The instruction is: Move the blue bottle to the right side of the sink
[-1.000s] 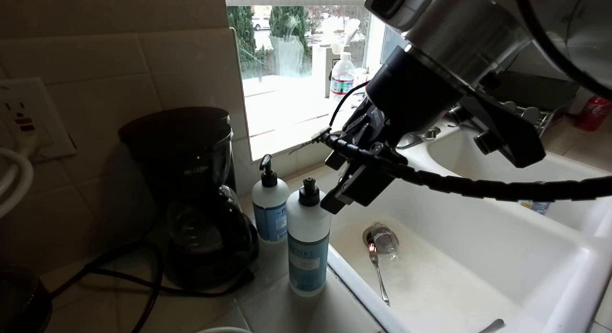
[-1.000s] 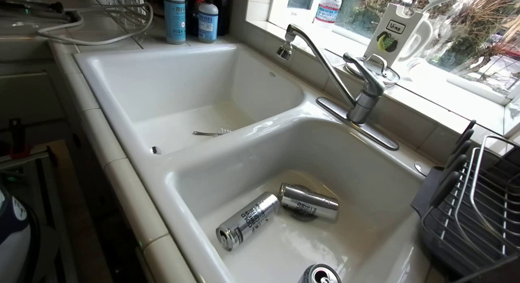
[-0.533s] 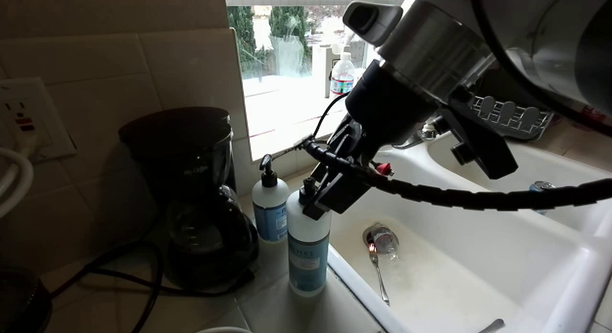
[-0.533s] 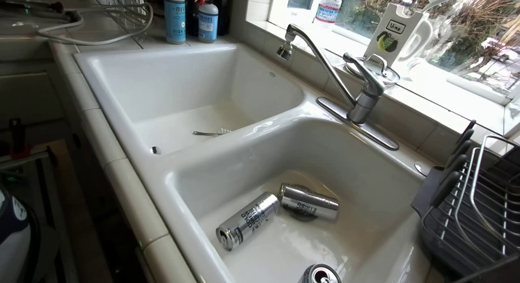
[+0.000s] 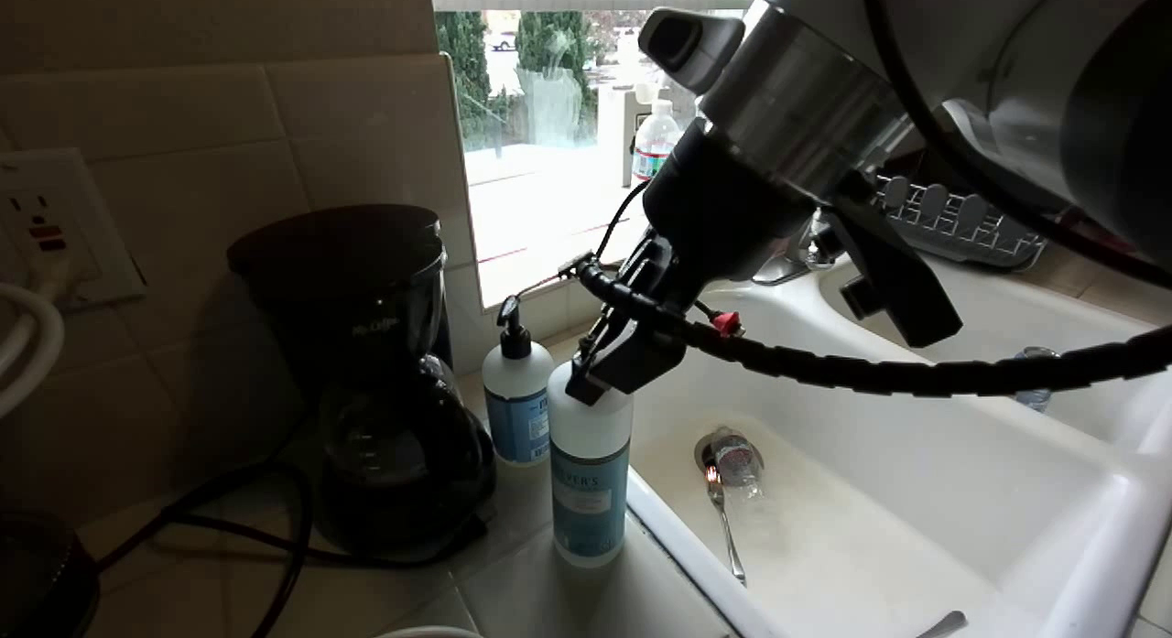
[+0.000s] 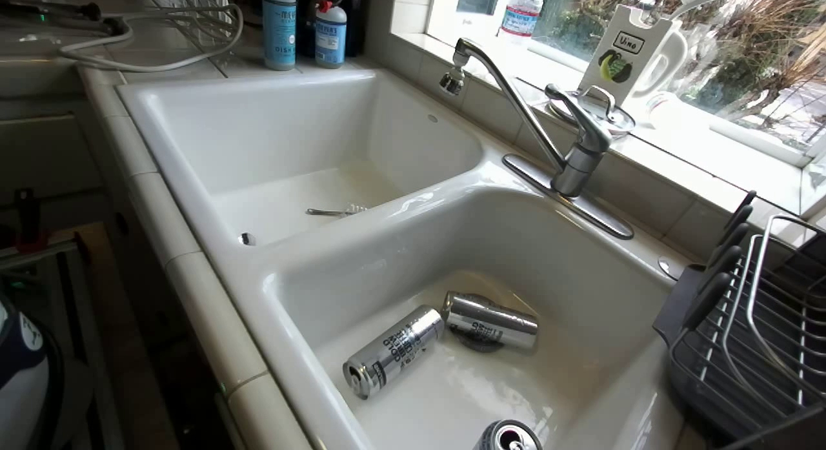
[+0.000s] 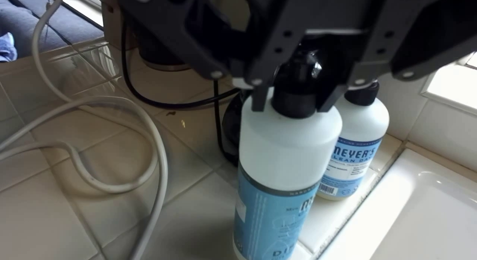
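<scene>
Your gripper (image 7: 294, 103), black and angular, straddles the top of the blue bottle (image 7: 279, 155), fingers (image 7: 259, 97) narrowly apart; can't tell you if they grip. In an exterior view: glossy coffee maker (image 5: 366, 281) well left of the sink (image 5: 879, 546); smooth cylindrical blue bottle upright on tile (image 5: 522, 601), just left of the sink; your arm (image 5: 797, 107) slanting down-left toward the sink's rim; blue bottle below your gripper.

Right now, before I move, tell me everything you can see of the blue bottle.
The blue bottle looks plastic: white upper body, black cap, light-blue label with dark lettering. It stands upright on the tiled counter beside the sink, apart from the shorter pump bottle. The gripper straddles its cap; I can't tell whether they touch.
</scene>
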{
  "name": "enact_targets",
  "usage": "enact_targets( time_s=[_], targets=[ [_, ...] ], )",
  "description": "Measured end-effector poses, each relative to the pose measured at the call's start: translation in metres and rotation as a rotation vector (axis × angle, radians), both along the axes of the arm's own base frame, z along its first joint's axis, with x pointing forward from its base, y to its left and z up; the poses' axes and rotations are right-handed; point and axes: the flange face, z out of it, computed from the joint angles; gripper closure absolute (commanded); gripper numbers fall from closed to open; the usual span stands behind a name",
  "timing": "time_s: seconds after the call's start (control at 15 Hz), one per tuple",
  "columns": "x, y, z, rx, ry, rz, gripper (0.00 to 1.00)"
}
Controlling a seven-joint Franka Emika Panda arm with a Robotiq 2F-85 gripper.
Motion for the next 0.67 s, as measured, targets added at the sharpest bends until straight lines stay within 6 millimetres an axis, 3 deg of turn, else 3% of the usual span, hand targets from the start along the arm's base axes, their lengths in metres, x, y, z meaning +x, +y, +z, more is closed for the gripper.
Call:
enact_targets(
  time_s=[0.07, 0.4, 0.67],
  targets=[
    [-0.001, 0.001, 0.001, -0.001, -0.005, -0.002, 0.95],
    [-0.005, 0.006, 0.008, -0.011, -0.031, 0.004, 0.93],
    [-0.007, -0.008, 0.033, 0.016, -0.063, -0.045, 0.93]
  ],
)
